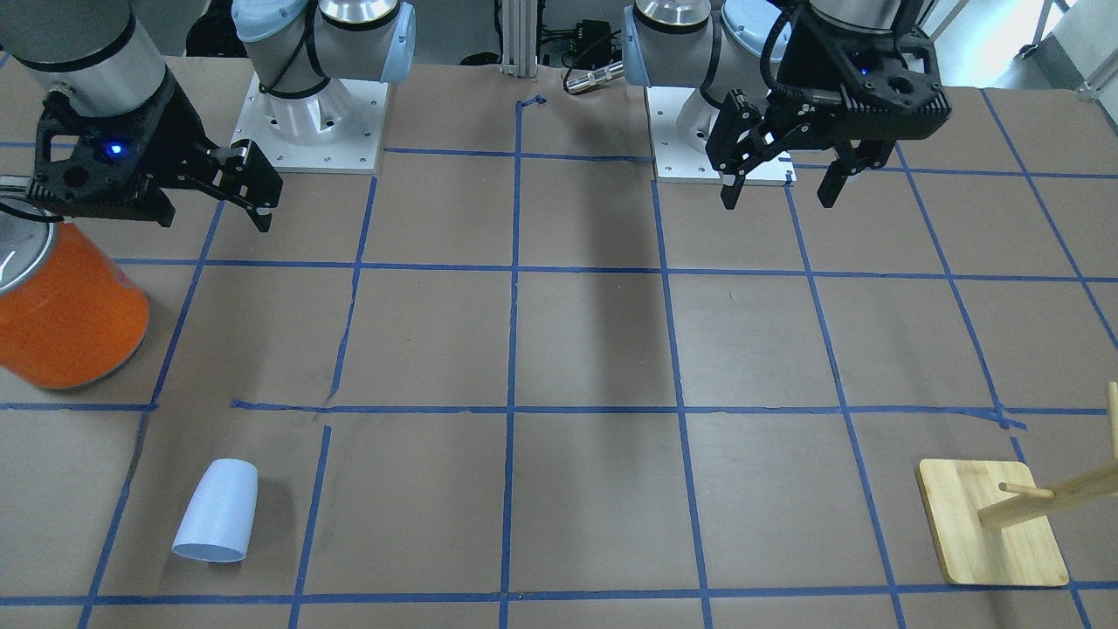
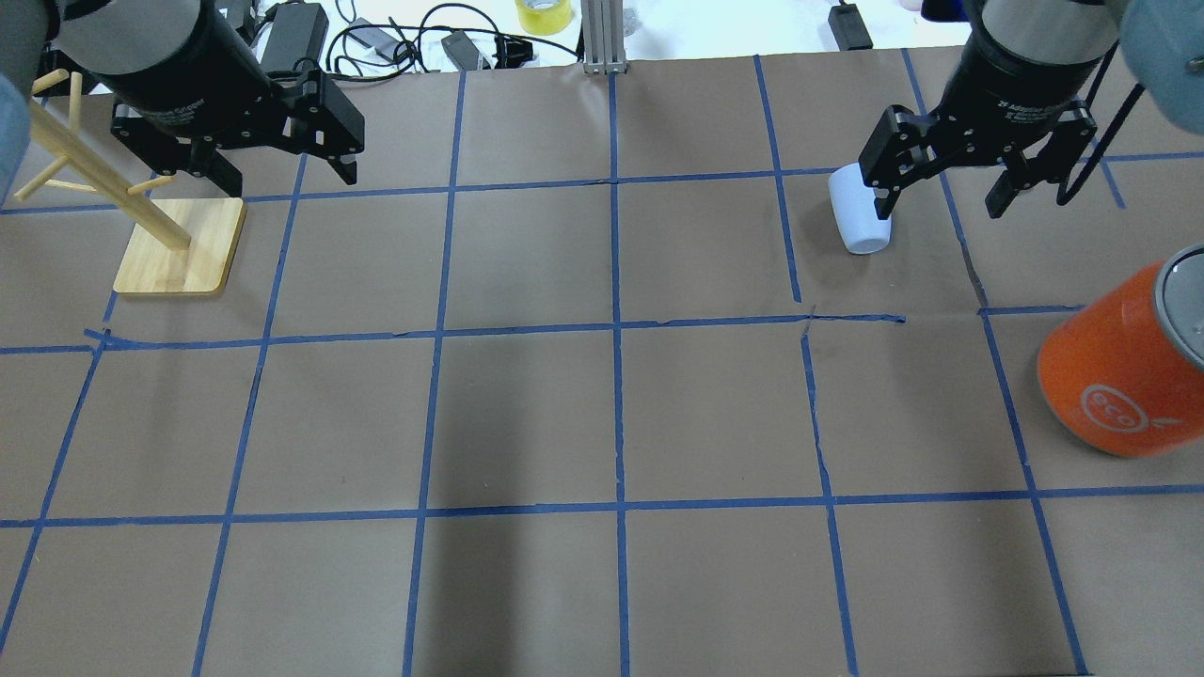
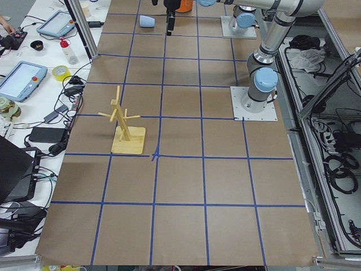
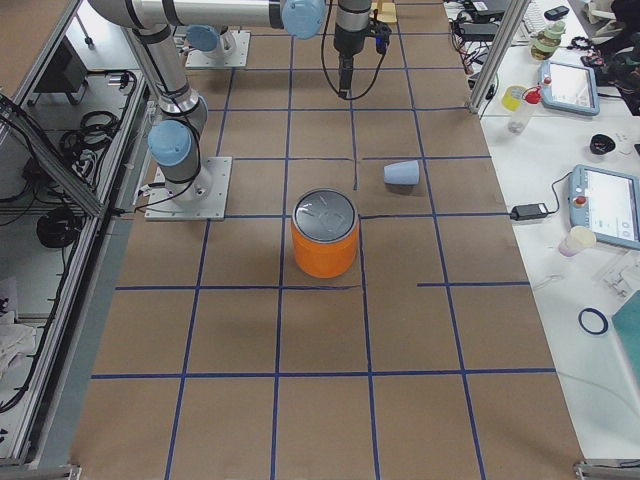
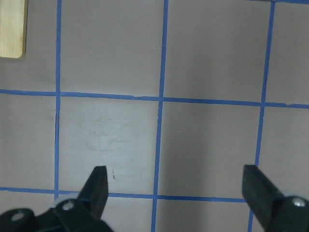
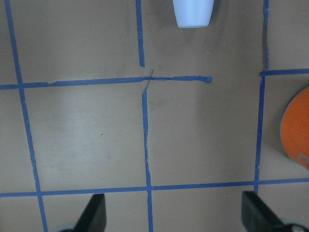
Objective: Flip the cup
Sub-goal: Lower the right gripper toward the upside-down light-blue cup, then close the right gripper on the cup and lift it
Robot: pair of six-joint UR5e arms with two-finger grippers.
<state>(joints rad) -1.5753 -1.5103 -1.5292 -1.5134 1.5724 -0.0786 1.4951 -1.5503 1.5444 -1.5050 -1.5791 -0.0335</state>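
Observation:
The pale blue cup (image 1: 217, 511) lies on its side on the brown paper, wide end toward the far table edge. It also shows in the overhead view (image 2: 858, 214) and at the top edge of the right wrist view (image 6: 193, 12). My right gripper (image 2: 941, 205) is open and empty. It hangs high above the table, on the robot's side of the cup. My left gripper (image 1: 777, 196) is open and empty, high over the other half of the table (image 5: 176, 188).
A large orange can (image 1: 70, 306) with a silver top stands near the right gripper, between the cup and the robot. A wooden peg rack (image 2: 179, 246) stands on the left arm's side. Blue tape lines grid the table. Cables lie past the far edge.

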